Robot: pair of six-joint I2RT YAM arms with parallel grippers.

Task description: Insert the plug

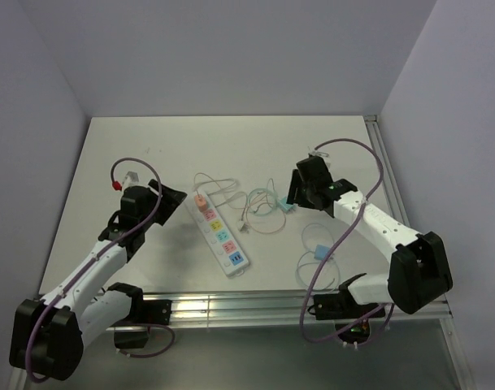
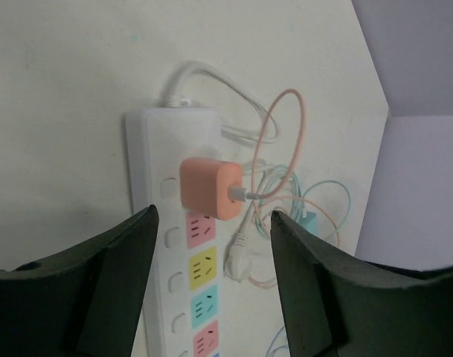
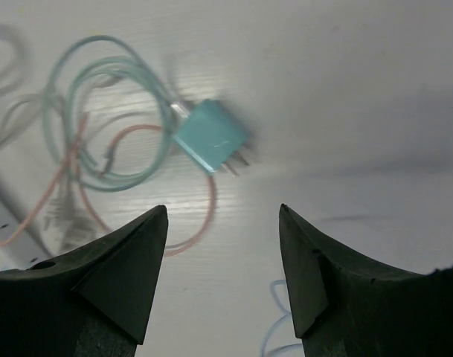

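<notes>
Right wrist: teal plug point(image 3: 211, 136) loose beyond right gripper's point(image 3: 222, 208) spread, empty jaws; prob. light, rigid, slick, so pinch flat sides; left gripper point(image 2: 213, 210) likewise spread.

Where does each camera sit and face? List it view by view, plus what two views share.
Top external: above and behind the bases, looking down at the table; left arm and right arm show.
Left wrist: on the left arm, facing the power strip and orange plug; open left end effector frames them.
Right wrist: looking down at the teal plug; the open right end effector shows.
Shared: top and left wrist both show the power strip.
</notes>
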